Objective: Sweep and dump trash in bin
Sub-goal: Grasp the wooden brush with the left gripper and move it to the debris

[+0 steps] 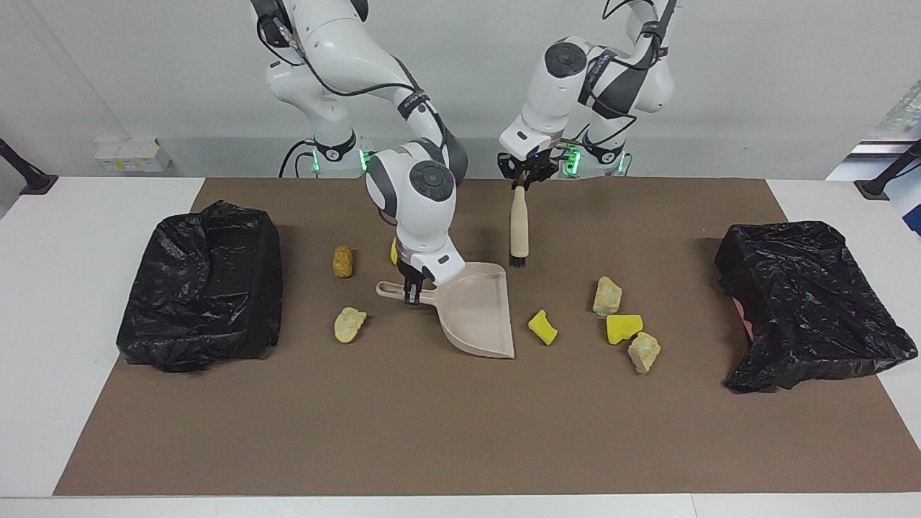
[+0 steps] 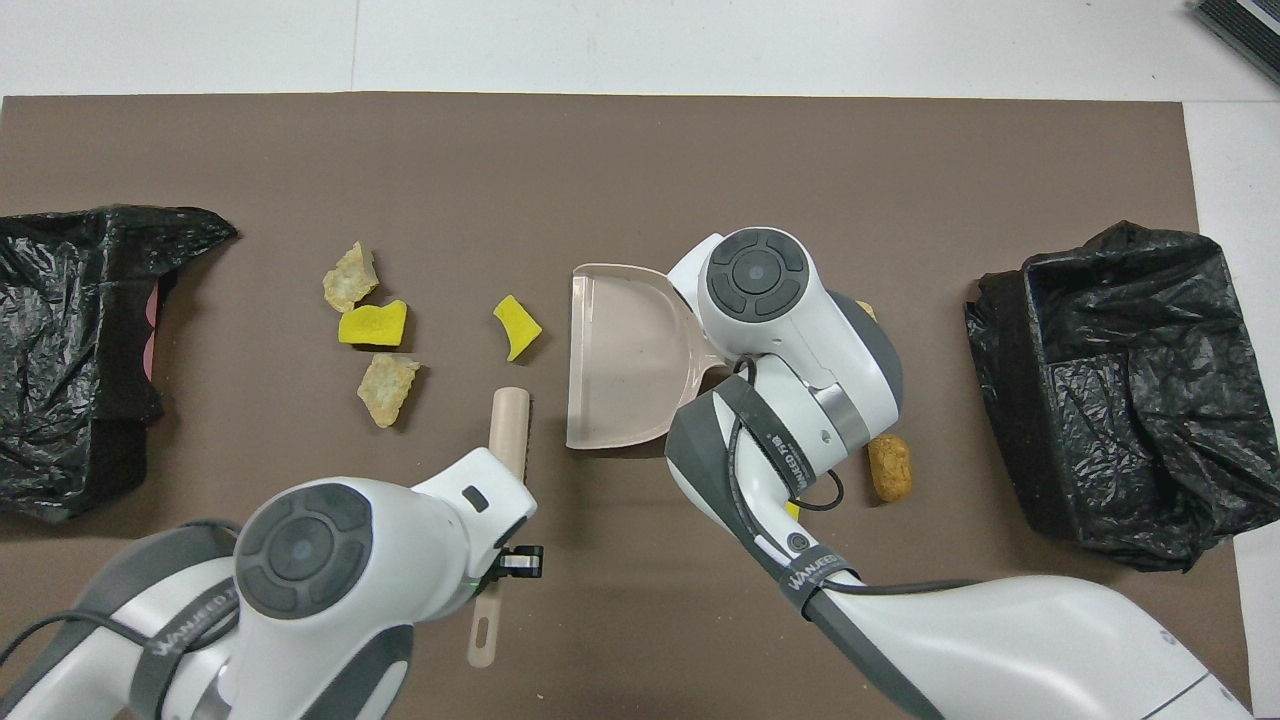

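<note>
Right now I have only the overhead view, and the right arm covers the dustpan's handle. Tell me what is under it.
Observer: The right tool is shut on the handle of the dustpan, and the pan sits on the mat.
Operator: Report any trash that the arm hides.
Observer: A pale lump lies beside the handle's end, farther from the robots than the golden-brown lump.
Operator: Describe how the brush hangs.
Observer: The left tool holds the brush far from upright by its handle, bristles down; I cannot tell whether they touch the mat.
</note>
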`<state>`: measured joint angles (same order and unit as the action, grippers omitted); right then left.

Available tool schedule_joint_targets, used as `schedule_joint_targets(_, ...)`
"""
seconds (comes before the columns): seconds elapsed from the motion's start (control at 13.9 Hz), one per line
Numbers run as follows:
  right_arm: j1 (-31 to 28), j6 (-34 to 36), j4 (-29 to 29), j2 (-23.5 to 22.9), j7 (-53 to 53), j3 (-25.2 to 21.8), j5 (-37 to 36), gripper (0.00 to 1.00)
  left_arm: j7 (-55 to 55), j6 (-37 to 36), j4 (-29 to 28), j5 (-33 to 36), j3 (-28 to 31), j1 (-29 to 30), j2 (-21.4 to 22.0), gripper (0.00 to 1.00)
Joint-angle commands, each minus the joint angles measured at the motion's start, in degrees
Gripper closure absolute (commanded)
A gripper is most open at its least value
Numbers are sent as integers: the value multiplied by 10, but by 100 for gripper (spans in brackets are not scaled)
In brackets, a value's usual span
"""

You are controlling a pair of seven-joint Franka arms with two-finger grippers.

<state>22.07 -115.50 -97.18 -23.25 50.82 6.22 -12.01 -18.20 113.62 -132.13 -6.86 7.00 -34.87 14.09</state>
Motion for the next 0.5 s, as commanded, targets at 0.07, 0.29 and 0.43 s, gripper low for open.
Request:
schedule_joint_targets(0.07,4,-2,-5,0,-26,4,11,100,113,-23,60,49,-8,101,-48,100)
schedule_joint_targets(0.29,8,-9,-4,-1,-27,4,10,100,191,-10,93,71,-8,171,-88,100)
schedule_joint_targets(0.43,8,-9,-4,-1,-27,4,9,100,218,21,121,76,-8,226,-130,100)
